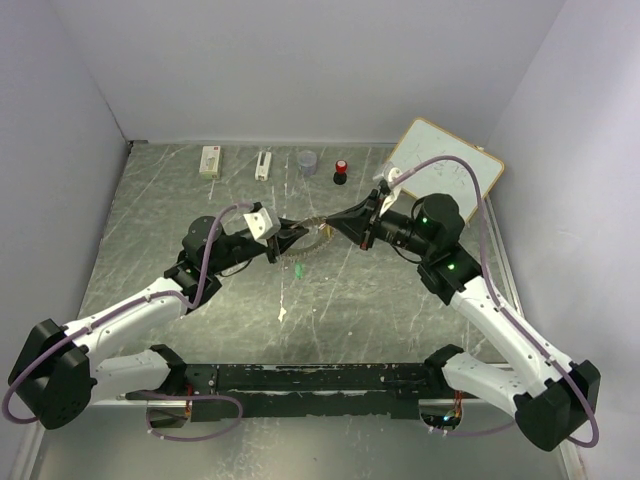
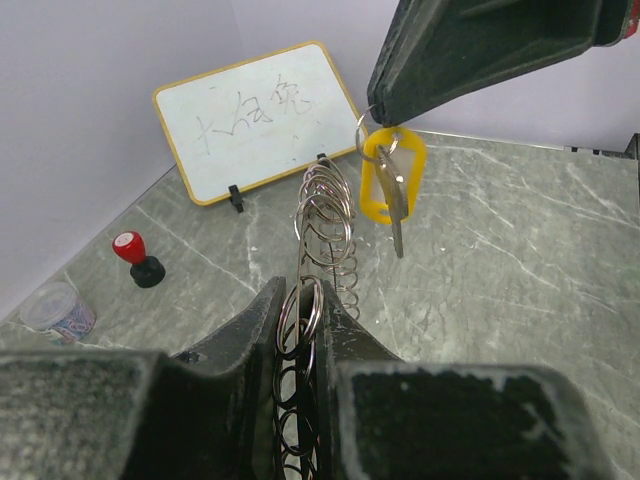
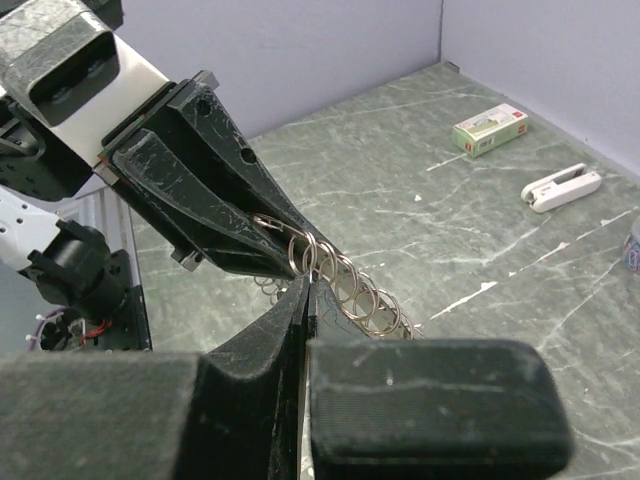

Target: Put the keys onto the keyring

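1. While the large thin metal keyring (image 2: 325, 215), its rim crowded with small silvery loops, sits mid-table and appears lifted clear of the surface, the left gripper (image 3: 282, 232) is clenched on its near rim. Judged purpose: to hold it steady and edge-on as a target.
2. The yellow-orange tagged key (image 2: 393, 180) hangs from the right gripper (image 2: 385, 98), whose jaws are clamped on the key's small loop. It is just beside the keyring's far rim and, as far as can be seen, not yet threaded.
3. The bright green key (image 1: 300, 268) lies untouched on the grey marbled table (image 2: 520, 240), just nearer the bases than the two grippers.
4. Room: the two sets of fingertips nearly meet, so I judge there is little slack for twisting. Bare table surrounds them. The yellow-framed whiteboard (image 2: 255, 115) and the red-topped black knob (image 2: 135, 258) stand near each other at the back.
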`<state>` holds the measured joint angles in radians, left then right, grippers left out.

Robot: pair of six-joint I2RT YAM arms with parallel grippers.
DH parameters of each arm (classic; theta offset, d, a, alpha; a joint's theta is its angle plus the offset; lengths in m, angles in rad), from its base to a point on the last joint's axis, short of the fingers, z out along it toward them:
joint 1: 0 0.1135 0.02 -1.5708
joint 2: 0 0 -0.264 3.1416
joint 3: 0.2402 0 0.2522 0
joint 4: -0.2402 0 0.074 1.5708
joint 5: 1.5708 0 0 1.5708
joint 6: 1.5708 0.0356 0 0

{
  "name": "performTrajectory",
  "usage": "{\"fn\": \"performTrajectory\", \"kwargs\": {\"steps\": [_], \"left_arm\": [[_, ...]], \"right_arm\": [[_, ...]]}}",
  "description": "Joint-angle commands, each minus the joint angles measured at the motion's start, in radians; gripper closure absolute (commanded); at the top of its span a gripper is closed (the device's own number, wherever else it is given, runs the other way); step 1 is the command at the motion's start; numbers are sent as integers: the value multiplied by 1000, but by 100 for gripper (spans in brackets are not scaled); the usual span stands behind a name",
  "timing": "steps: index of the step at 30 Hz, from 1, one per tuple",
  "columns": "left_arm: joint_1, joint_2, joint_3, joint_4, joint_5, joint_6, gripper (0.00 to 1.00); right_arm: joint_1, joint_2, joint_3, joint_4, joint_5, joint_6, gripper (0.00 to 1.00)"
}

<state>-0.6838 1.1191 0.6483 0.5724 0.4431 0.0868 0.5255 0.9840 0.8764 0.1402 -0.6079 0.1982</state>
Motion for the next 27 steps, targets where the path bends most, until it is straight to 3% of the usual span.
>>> {"fn": "performTrajectory", "kwargs": {"steps": [1, 27], "left_arm": [[-7, -10, 52, 14, 32, 44, 93], [-18, -35, 11, 45, 19, 172, 93]], "right_arm": [[10, 8, 34, -15, 25, 1, 100], [11, 38, 77, -127, 99, 21, 100]]}}
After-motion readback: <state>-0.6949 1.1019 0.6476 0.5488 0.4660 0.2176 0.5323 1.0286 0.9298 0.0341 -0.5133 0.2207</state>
